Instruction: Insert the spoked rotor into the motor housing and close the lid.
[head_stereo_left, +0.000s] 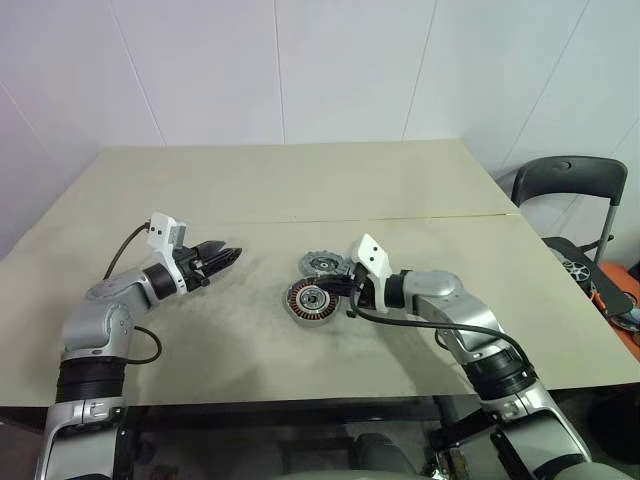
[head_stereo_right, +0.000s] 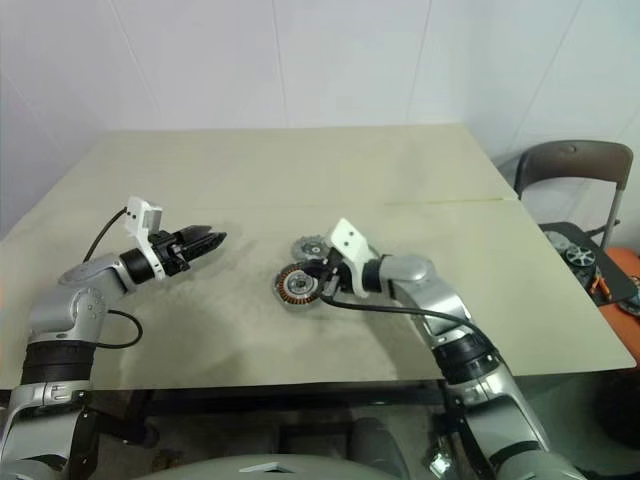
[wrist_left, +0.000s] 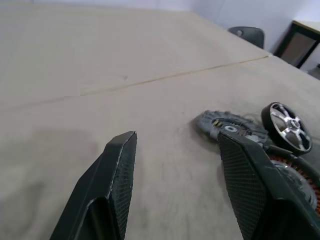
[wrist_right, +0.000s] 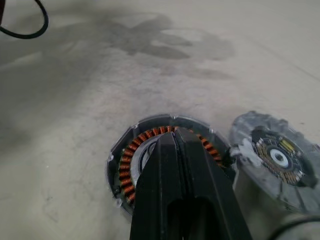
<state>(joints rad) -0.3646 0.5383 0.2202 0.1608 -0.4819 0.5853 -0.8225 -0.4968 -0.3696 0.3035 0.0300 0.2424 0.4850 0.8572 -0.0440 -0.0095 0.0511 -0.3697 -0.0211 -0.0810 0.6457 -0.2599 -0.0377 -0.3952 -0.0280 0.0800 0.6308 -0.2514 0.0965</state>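
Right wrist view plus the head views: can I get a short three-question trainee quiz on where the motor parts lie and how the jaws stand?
1. True or false: the spoked rotor already sits inside the motor housing.
2. Whose jaws are shut? A) the left gripper's B) the right gripper's C) both
3. Fill in: in the right wrist view, the right gripper lies across the ____.

Key
1. False: the two lie side by side on the table.
2. B. The jaws of the left gripper stand open, off to the side with nothing between them.
3. Motor housing.
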